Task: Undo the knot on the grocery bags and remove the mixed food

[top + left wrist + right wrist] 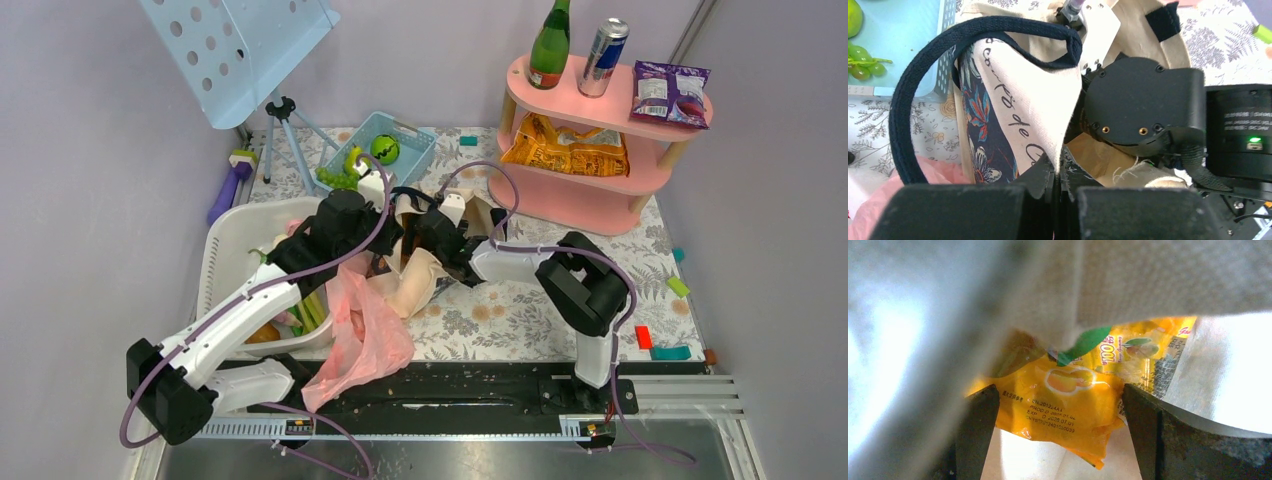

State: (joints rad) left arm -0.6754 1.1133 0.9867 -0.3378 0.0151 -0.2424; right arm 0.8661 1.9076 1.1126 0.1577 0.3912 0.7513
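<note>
While your left gripper (1059, 200) pinches shut on the rim of the beige canvas tote with black handles (1023, 95), your right gripper (1058, 432) sits inside, jaws apart, flanking a yellow-orange snack packet (1063, 405) beneath the cloth.

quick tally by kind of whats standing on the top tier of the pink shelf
green glass bottle: 1
silver-blue drink can: 1
purple crisp packet: 1
total: 3
</note>
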